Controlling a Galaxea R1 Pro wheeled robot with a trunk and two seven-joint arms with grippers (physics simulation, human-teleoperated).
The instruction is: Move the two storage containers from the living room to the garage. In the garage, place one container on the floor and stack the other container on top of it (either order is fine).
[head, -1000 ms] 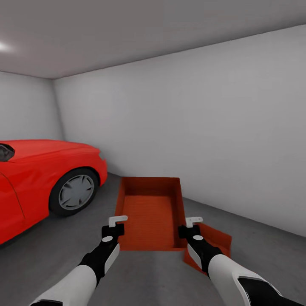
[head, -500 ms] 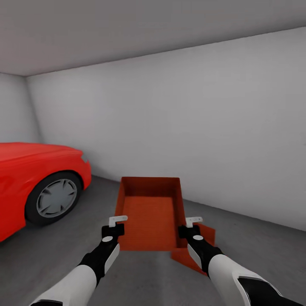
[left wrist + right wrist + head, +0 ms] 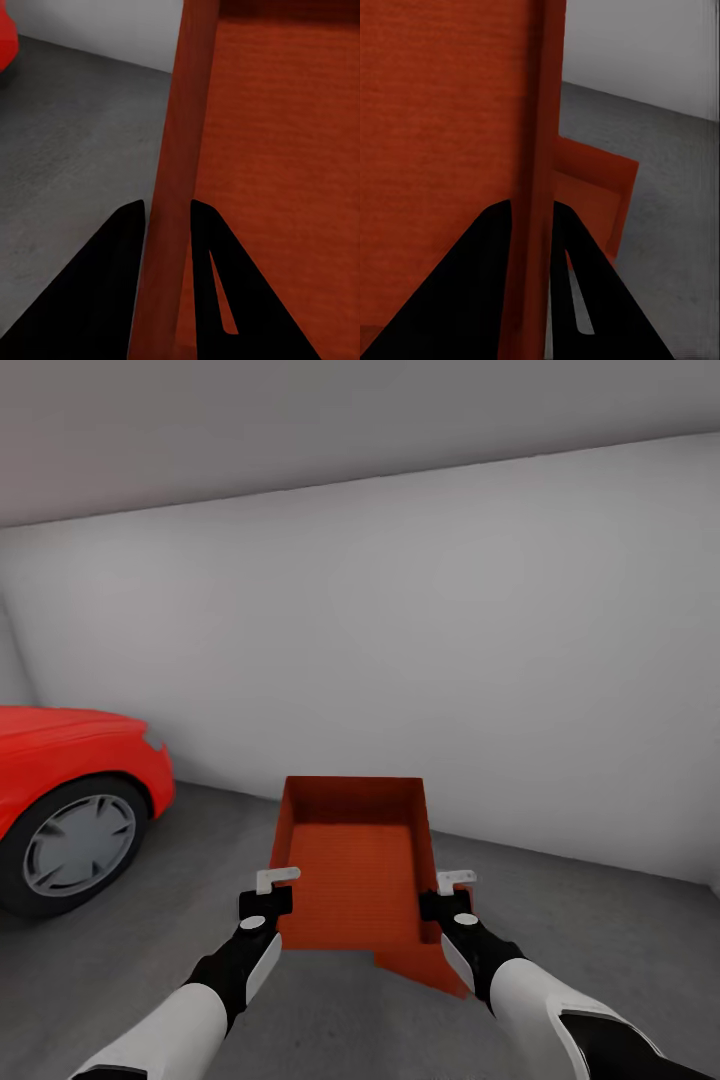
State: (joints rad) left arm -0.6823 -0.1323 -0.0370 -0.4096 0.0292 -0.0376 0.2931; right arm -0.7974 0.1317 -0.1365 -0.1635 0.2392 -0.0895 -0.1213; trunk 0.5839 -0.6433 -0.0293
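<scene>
Container (image 3: 350,865) is carried level, left gripper (image 3: 268,892) and right gripper (image 3: 447,893) each clamped on one side wall, above the second container (image 3: 425,965) on the floor (image 3: 600,940), for stacking.

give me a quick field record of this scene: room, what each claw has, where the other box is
room: garage, dark grey floor, white wall, red car at the robot's left
carried container: orange-red open-topped box held above the floor, upright, empty
left claw: shut on the carried container's left wall
right claw: shut on its right wall
second container: on the floor, below and to the right of the carried one, mostly hidden by it
stack: not yet done
</scene>
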